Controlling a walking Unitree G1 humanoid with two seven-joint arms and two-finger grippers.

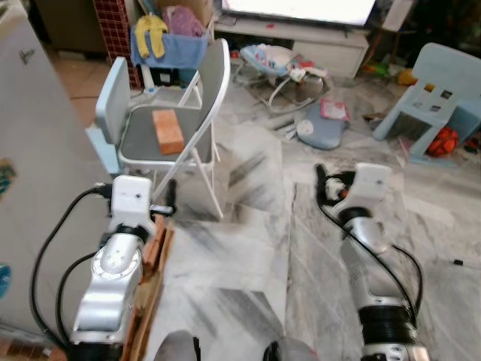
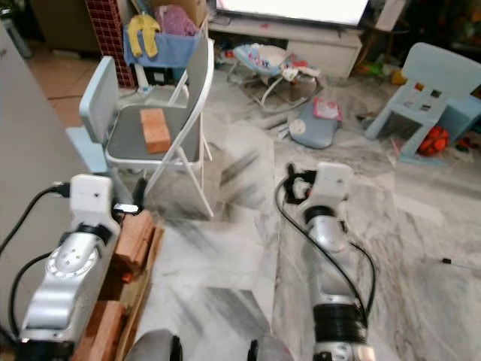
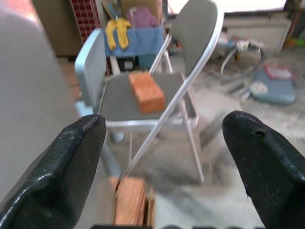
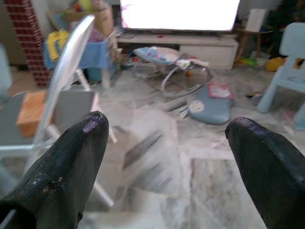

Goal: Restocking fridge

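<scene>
**Robot drives and turns by the fridge, both grippers empty**

Left wrist view puts it plainly: the left gripper (image 3: 162,167) has its black fingers spread wide with nothing between them, framing the orange block (image 3: 146,90) that lies flat on the grey seat of the folding chair (image 3: 186,52). The right gripper (image 4: 167,167) is equally agape and empty, pointing over the marble floor (image 1: 248,248) beside the chair. Both silver arms reach forward at about waist height, the left one nearest the white fridge (image 1: 30,173) at the robot's left. Doing this step well likely means moving the base into place at the fridge, leaving the block alone. Beyond lie a baby bouncer (image 1: 270,60) and a blue child's chair (image 1: 432,98).
</scene>
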